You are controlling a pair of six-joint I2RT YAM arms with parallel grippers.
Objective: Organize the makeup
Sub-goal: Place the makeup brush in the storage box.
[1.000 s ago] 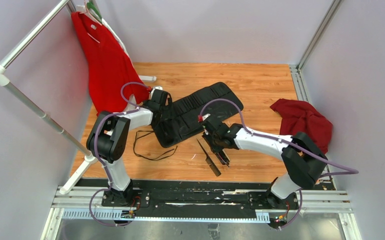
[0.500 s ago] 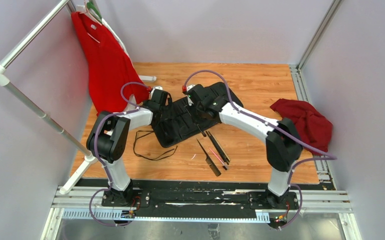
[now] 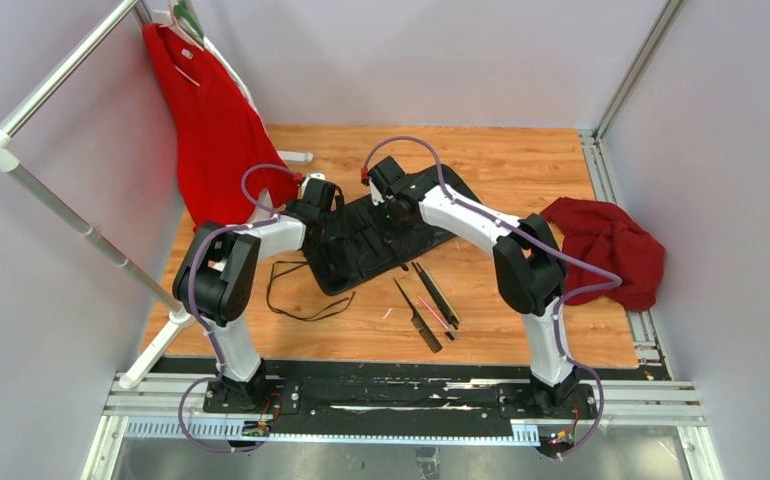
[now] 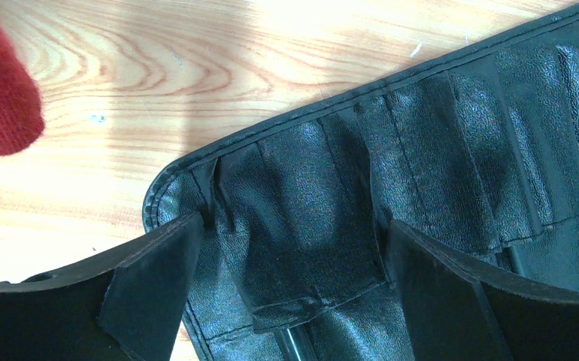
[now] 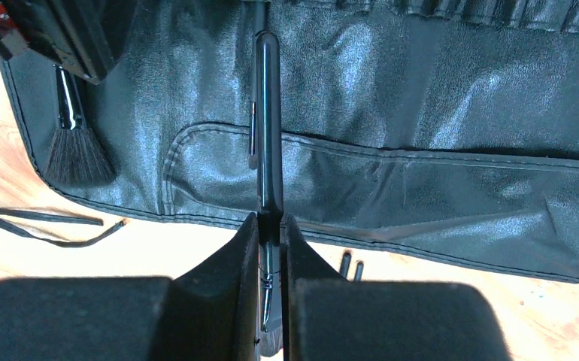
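Note:
My right gripper is shut on a thin black makeup brush, whose handle lies across the long black case. From above, that gripper hangs over the middle of the case. At the case's left end my left gripper stands open over a pocket, with a handle tip showing under the flap. A fluffy brush lies on the case. A comb, a black brush and a pink-accented tool lie loose on the wood in front.
A thin black looped cord lies left of the case. A crumpled red cloth sits at the right edge. A red garment hangs from the white rack at the back left, close to my left arm.
My right arm has swung from the loose tools at the front up and left onto the case, carrying a brush. The left arm has not moved.

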